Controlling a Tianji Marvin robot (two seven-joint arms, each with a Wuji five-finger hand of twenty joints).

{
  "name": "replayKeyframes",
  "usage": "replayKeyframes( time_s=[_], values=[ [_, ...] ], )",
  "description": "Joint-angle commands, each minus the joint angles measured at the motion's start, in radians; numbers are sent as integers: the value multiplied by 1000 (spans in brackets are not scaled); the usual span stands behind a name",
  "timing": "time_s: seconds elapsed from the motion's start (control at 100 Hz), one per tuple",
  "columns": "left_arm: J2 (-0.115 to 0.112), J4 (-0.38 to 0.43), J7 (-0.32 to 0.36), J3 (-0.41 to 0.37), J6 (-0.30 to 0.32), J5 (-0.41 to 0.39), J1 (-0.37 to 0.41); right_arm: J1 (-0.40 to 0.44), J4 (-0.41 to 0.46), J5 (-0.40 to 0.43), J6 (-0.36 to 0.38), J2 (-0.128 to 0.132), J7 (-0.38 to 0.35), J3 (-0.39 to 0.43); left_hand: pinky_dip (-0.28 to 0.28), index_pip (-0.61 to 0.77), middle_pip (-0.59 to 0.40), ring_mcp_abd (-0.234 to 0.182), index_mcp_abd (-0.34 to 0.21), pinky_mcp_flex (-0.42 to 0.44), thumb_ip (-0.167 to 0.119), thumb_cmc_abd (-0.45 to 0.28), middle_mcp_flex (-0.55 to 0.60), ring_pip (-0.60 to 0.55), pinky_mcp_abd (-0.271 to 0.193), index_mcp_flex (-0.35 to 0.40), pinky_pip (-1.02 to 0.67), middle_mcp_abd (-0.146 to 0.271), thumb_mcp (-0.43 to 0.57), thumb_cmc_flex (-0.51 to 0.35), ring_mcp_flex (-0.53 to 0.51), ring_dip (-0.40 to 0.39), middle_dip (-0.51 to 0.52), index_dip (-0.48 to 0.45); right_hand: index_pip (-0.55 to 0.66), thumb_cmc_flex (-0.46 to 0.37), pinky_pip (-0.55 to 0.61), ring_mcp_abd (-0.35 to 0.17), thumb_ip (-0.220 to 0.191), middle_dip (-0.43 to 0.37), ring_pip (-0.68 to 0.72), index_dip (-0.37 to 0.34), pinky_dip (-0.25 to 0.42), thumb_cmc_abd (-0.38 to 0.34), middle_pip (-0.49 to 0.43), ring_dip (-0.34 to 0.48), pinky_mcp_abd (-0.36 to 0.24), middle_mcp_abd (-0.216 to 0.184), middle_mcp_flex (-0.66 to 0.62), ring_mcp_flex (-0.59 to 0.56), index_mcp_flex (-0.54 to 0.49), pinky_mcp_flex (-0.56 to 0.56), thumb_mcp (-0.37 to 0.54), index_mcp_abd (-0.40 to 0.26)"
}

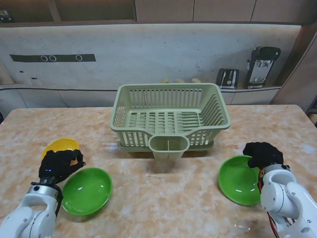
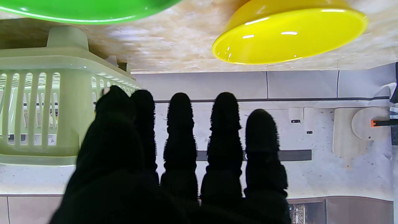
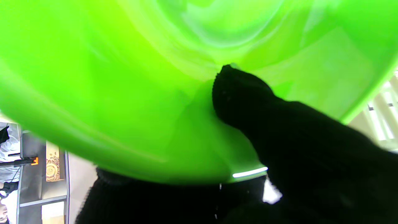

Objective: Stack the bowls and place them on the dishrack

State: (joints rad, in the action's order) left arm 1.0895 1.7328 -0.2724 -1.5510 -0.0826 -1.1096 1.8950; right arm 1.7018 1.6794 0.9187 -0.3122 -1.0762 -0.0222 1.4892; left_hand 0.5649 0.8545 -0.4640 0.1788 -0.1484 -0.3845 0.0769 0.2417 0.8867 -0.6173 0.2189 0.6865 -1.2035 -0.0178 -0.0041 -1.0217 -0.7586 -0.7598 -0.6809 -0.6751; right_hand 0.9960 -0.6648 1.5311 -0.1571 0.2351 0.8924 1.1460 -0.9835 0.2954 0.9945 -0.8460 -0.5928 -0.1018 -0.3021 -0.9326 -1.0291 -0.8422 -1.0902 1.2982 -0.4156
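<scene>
Nearest to me, the left hand (image 1: 58, 165) hovered with its fingers (image 2: 180, 130) curved and part open, holding nothing, between the green bowl (image 1: 87, 191) at its 4 o'clock and the yellow bowl (image 1: 60, 146) just beyond it at 12. At 3 o'clock across the desk (image 1: 163, 208), the right hand (image 1: 265, 154) pinched the far rim of the second green bowl (image 1: 238, 179), thumb (image 3: 239, 93) pressed inside the wall. Farther off, at 12 o'clock from the desk's middle, stood the pale-green dishrack (image 1: 171, 116), with nothing visible inside it.
</scene>
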Motion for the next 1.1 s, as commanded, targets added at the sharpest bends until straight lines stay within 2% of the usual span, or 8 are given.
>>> replayKeyframes(
  time_s=[0.0, 0.2, 0.59, 1.09],
  values=[
    [1, 4, 12, -1, 3, -2, 6, 27, 31, 0, 10, -8, -11, 3, 7, -8, -8, 15, 4, 11, -6, -34, -1, 2, 27, 9, 1, -12, -11, -28, -4, 6, 11, 7, 94, -117, 80, -44, -35, 22, 57, -36, 26, -77, -11, -24, -72, -1, -28, -91, -121, -42, 170, -67],
    [1, 4, 12, -1, 3, -2, 6, 91, 129, -17, 28, -13, -16, 24, 7, -8, -8, 15, 4, 11, -6, -34, 0, 2, 27, 10, 1, -11, -11, -28, -4, 6, 10, 7, 86, -117, 110, -61, -53, 23, 43, -39, 48, -113, -6, -22, -110, 14, -25, -132, -121, -50, 157, -55],
    [1, 1, 7, -2, 11, 0, 5, 176, 246, -73, 111, -22, 5, 48, 7, -8, -8, 16, 4, 11, -6, -34, 0, 1, 26, 10, 1, -11, -11, -29, -6, 6, 10, 6, 69, -122, 131, -82, -82, 12, 10, -36, 82, -174, 3, -38, -166, 43, -24, -180, -120, -57, 117, -31],
    [2, 1, 2, -3, 12, -1, 7, 223, 311, -172, 233, -27, 23, -4, 7, -9, -8, 16, 4, 10, -6, -34, 1, 1, 28, 10, 1, -10, -11, -27, -6, 6, 10, 7, 44, -122, 131, -90, -94, -7, -9, -21, 99, -217, 12, -53, -202, 69, -21, -202, -117, -60, 84, -8]
  ],
)
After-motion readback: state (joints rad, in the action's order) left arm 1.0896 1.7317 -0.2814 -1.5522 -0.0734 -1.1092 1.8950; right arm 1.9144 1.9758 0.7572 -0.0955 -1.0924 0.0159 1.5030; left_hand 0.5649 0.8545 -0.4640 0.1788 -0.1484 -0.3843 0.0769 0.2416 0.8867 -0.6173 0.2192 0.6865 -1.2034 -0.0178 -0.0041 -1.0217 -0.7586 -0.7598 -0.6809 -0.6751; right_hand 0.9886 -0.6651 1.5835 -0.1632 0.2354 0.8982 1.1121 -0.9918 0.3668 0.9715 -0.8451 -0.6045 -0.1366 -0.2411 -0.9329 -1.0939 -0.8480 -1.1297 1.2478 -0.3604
